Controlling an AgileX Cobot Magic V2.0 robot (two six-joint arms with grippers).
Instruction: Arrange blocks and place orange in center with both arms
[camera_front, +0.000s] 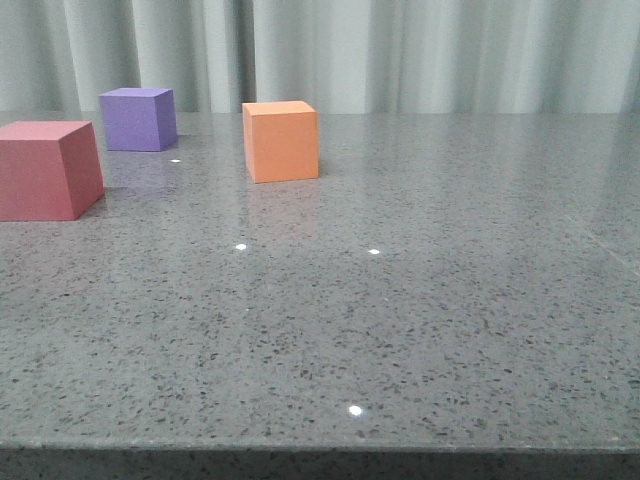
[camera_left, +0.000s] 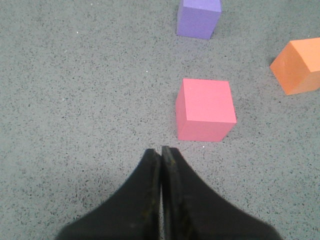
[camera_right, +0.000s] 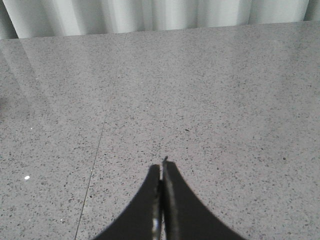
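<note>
Three cubes stand on the grey speckled table (camera_front: 400, 330). The pinkish-red block (camera_front: 45, 168) is at the far left, the purple block (camera_front: 138, 118) behind it, and the orange (camera_front: 280, 140) to their right, near the table's middle depth. None touch. In the left wrist view the pinkish-red block (camera_left: 205, 109) lies just beyond my left gripper (camera_left: 161, 150), a little to one side, with the purple block (camera_left: 198, 17) and the orange (camera_left: 299, 65) farther off. My left gripper is shut and empty. My right gripper (camera_right: 162, 166) is shut, empty, over bare table. Neither arm shows in the front view.
A pale curtain (camera_front: 400, 50) hangs behind the table's far edge. The table's front edge (camera_front: 320, 450) runs along the bottom of the front view. A thin seam line (camera_right: 97, 150) crosses the tabletop beside my right gripper.
</note>
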